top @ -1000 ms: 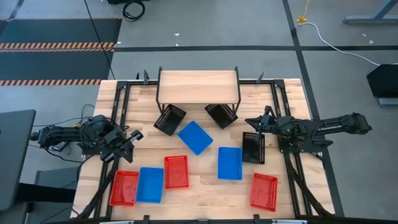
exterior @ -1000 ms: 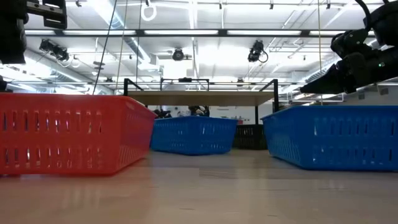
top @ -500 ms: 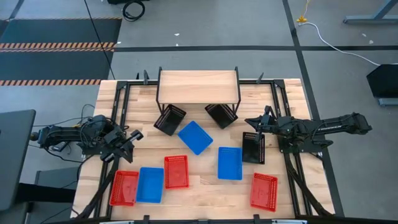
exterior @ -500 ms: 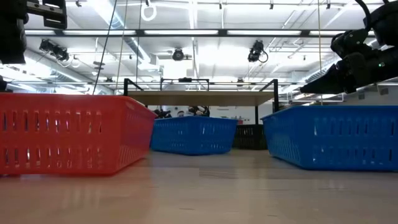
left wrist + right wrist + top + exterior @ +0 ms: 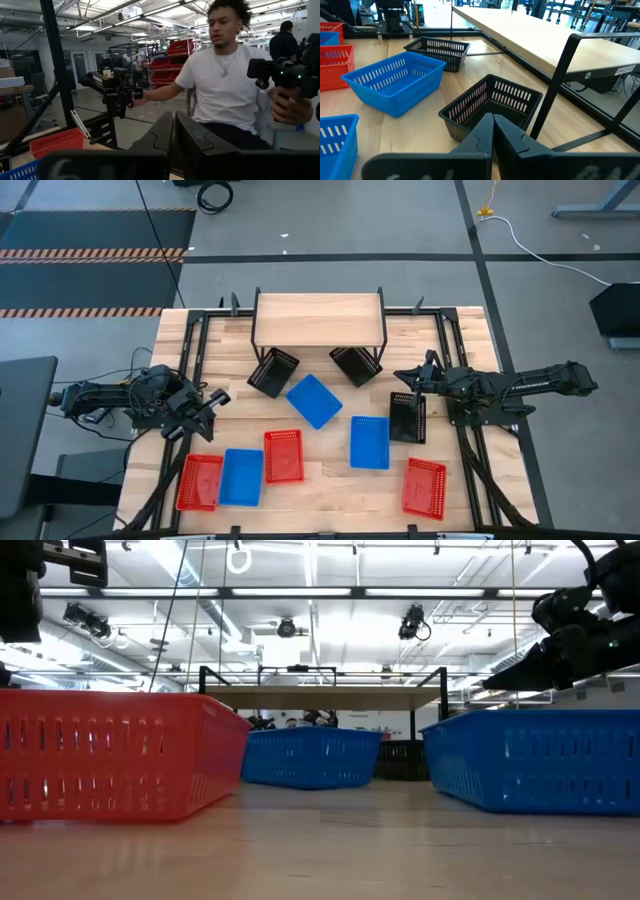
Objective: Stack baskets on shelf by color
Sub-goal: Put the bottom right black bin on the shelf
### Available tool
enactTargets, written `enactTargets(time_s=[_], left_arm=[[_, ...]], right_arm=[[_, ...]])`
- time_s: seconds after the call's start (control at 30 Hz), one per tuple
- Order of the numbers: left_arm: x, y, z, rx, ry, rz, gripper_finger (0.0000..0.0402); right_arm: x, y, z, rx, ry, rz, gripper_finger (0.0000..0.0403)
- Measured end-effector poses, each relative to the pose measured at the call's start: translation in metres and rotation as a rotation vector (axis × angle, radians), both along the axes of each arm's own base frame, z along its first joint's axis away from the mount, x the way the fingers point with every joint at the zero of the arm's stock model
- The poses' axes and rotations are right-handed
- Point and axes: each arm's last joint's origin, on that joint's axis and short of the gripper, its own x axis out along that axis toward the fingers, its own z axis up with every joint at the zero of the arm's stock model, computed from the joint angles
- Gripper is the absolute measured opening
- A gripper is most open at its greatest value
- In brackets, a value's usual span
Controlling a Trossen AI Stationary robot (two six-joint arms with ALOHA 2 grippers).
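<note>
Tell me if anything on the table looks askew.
The baskets lie scattered at mixed angles: a blue basket sits diagonal mid-table, and two black baskets sit skewed, partly under the shelf.

light came from ceiling strips (image 5: 300, 592) overhead, bright and even, glaring white in my low view. from above, the table (image 5: 330, 480) was evenly lit, shadows soft and short under the shelf (image 5: 318, 319). the near red basket (image 5: 110, 755) looked slightly soft, as did my left fingers (image 5: 192, 145) close to the lens. the person (image 5: 225, 85) behind was a little blurred.
</note>
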Motion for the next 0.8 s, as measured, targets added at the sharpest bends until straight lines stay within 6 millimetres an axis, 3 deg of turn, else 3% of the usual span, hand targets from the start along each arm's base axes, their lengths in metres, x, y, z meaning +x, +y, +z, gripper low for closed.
enactTargets(time_s=[0.5, 0.67, 0.8], left_arm=[[0.0000, 0.0006, 0.0019, -0.029, 0.002, 0.024, 0.0025], [0.0032, 0.0040, 0.0032, -0.163, 0.071, 0.154, 0.0026], [0.0075, 0.0098, 0.0023, -0.218, 0.049, 0.384, 0.0023]], right_arm=[[0.0000, -0.0002, 0.0002, -0.001, -0.001, -0.003, 0.0016], [0.0001, -0.0002, 0.0008, 0.000, -0.008, -0.003, 0.0016], [0.0006, 0.0005, 0.0014, 0.053, -0.037, 0.012, 0.0016]])
